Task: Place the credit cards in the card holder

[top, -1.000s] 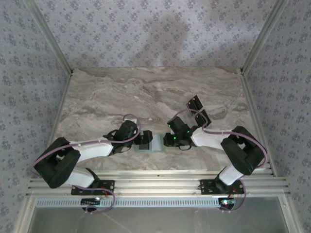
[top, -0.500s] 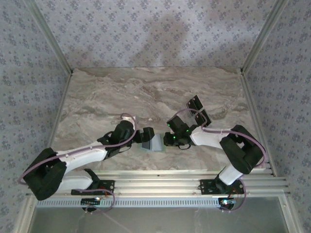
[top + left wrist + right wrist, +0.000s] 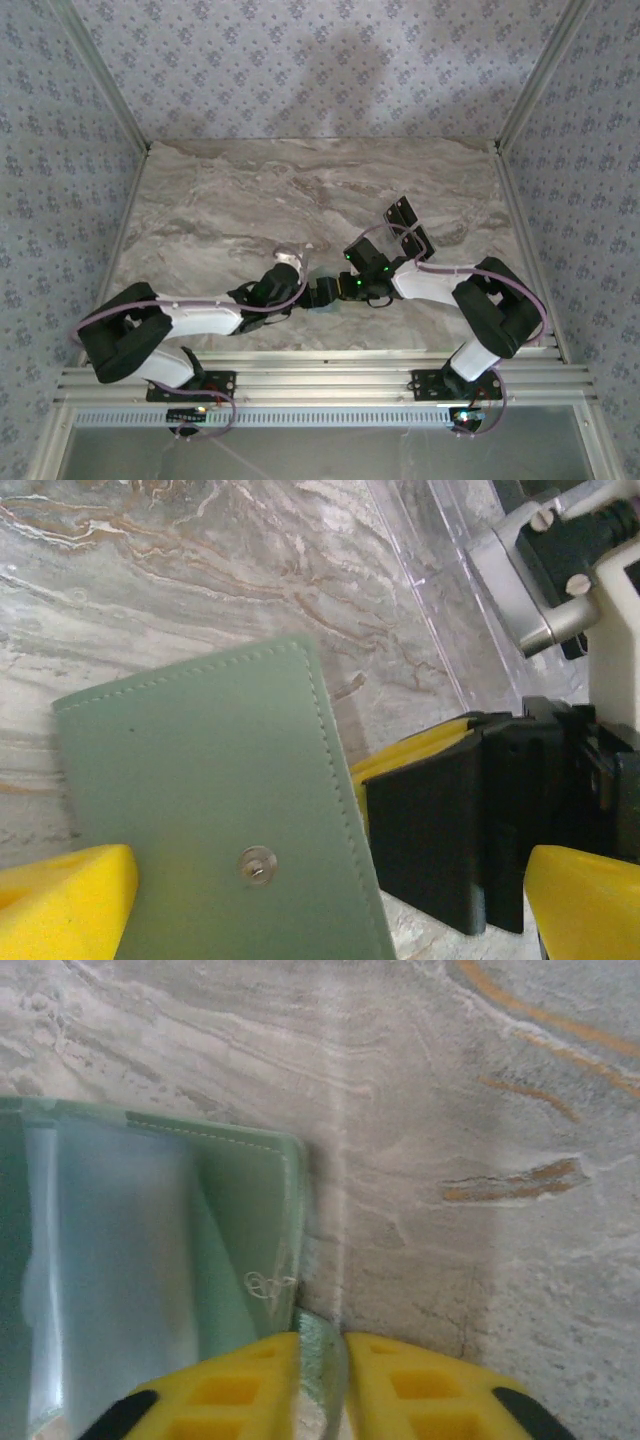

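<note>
Across the whole floor of the cell I see a marble-patterned table (image 3: 250, 190), beige and grey with rust-coloured veins. Walls (image 3: 300, 60) papered in pale blue-grey with a small floral print close it in on three sides. A ribbed aluminium rail (image 3: 320, 378) runs along the near edge, where both arm bases are bolted.

Both arms reach inward and meet near the middle of the front edge. On the table lies the card holder (image 3: 200, 780), sage green with pale stitching and a small metal snap (image 3: 258, 864). It sits between the pads of the left gripper (image 3: 330, 905), close against the left-hand pad. That gripper stands fully spread and has hold of nothing.

The right gripper (image 3: 320, 1360) comes in from the opposite side. Its yellow fingertips (image 3: 250, 1380) are nearly together, pinching a thin green edge of the holder (the right wrist camera shows the material caught between them). From that camera the holder's inside looks pale and glossy.

Two black credit cards (image 3: 401, 213) lie farther back on the right, well apart from the holder and partly crossed by the right arm's cable.
</note>
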Tool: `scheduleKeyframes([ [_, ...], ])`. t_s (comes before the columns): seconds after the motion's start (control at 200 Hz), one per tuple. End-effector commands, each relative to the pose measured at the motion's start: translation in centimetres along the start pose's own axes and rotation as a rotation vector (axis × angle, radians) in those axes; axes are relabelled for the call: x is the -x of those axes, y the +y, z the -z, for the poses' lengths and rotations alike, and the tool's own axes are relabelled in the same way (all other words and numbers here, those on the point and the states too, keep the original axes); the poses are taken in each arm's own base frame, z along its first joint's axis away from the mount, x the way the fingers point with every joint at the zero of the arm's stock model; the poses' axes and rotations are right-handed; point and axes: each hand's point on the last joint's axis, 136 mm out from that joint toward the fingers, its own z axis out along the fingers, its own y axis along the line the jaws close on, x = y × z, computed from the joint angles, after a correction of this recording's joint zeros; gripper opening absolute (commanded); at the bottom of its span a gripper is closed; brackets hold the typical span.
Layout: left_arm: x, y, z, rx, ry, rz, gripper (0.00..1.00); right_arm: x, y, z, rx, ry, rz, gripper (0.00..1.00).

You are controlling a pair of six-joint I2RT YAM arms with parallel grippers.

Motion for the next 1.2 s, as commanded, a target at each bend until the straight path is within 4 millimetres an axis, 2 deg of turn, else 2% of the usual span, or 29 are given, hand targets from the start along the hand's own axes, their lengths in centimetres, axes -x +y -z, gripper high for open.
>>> scheduleKeyframes([
  [0.0, 2.0, -2.6, -0.5, -0.068, -0.085, 0.030, 1.00, -0.6, -1.1, -0.2, -0.014, -0.003, 0.002, 0.31],
  [0.12, 1.7, -2.5, -0.8, -0.067, -0.088, 0.035, 1.00, 0.0, -1.4, 1.5, -0.011, -0.038, -0.009, 0.40],
  [0.355, 2.2, -2.3, -0.4, -0.043, -0.108, 0.027, 1.00, 1.2, -2.1, 4.5, -0.011, -0.100, -0.028, 0.48],
  [0.47, 3.1, -2.1, 0.7, -0.014, -0.134, 0.006, 1.00, 1.5, -2.0, 5.5, -0.004, -0.122, -0.032, 0.48],
  [0.605, 4.7, -1.4, 3.3, 0.049, -0.178, -0.033, 1.00, 1.5, -1.9, 6.2, 0.000, -0.129, -0.032, 0.49],
  [0.7, 5.4, 0.4, 5.3, 0.138, -0.191, -0.047, 1.00, 1.5, -1.6, 6.4, 0.007, -0.120, -0.031, 0.49],
  [0.765, 5.4, 2.5, 6.9, 0.239, -0.192, -0.055, 1.00, 1.4, -1.4, 6.5, 0.008, -0.114, -0.026, 0.49],
  [0.81, 5.1, 4.3, 8.0, 0.319, -0.181, -0.057, 1.00, 1.3, -1.3, 6.6, 0.004, -0.114, -0.024, 0.49],
  [0.894, 4.3, 6.3, 9.1, 0.385, -0.156, -0.066, 1.00, 1.3, -1.4, 6.6, -0.005, -0.112, -0.021, 0.49],
  [1.024, 3.0, 7.2, 9.0, 0.390, -0.106, -0.081, 1.00, 1.6, -1.6, 6.5, -0.031, -0.109, 0.005, 0.49],
  [1.194, 1.7, 7.0, 7.3, 0.364, -0.034, -0.099, 1.00, 2.1, -1.7, 6.2, -0.051, -0.103, 0.012, 0.49],
])
